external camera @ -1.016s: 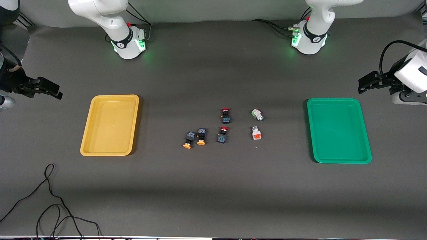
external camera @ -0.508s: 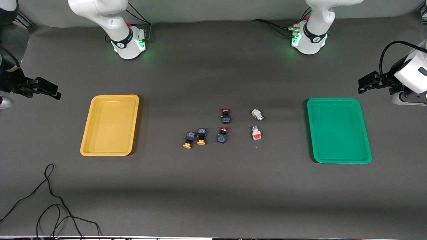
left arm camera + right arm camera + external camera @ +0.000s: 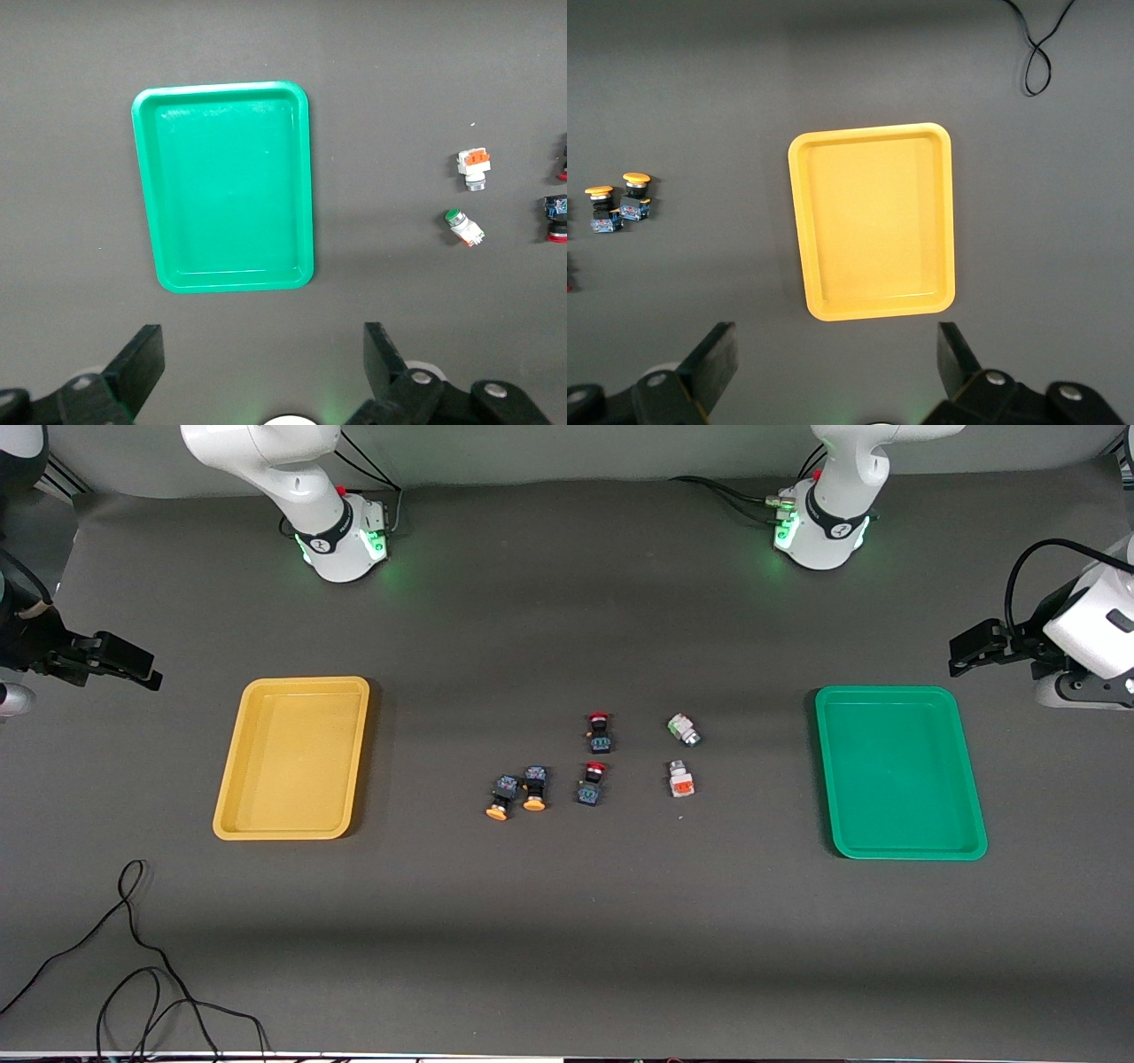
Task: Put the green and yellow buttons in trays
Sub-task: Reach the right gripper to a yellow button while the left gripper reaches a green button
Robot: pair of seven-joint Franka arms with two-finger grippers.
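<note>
Left end effector (image 3: 257, 372) wide open, empty, beside green tray (image 3: 899, 849). Right end effector (image 3: 837, 372) wide open, empty, beside yellow tray (image 3: 266, 828). Buttons (image 3: 518, 795) on counter (image 3: 567, 939), well apart from both.

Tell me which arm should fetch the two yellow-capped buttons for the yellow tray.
Probably the right arm: its open right gripper hangs at the yellow tray's end, and the yellow-capped buttons lie toward it. The open left gripper is by the green tray.

Two white robot arms with green-lit bases (image 3: 341, 545), black cables near the bases, and black two-finger grippers (image 3: 261, 372).
</note>
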